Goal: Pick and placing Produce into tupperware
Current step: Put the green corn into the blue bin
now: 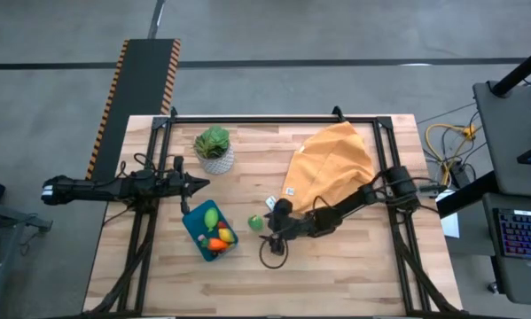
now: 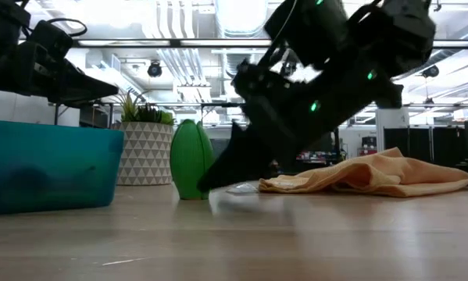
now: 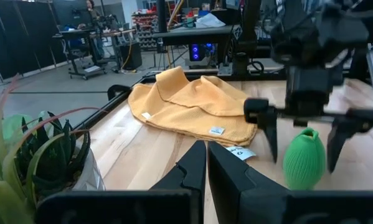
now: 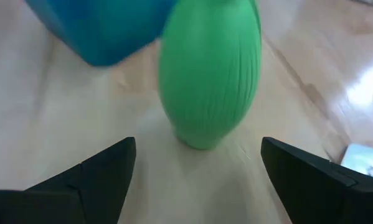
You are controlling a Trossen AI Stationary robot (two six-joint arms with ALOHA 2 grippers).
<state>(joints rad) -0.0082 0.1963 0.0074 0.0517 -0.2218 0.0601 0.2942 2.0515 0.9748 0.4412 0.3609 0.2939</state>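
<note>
Your right gripper (image 3: 301, 142) stands at frame centre, jaws spread wide around the ribbed green plastic toy vegetable (image 1: 255, 222), not gripping it. Your left gripper (image 1: 197, 184), jaws pressed together, hovers between the teal-blue rectangular plastic container (image 1: 197, 237) and the potted plant.

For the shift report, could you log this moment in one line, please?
right gripper: open, straddling green toy vegetable | left gripper: shut, waiting beside tupperware

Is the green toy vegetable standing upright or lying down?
Upright: the green toy vegetable stands on its wider end on the table.
</note>
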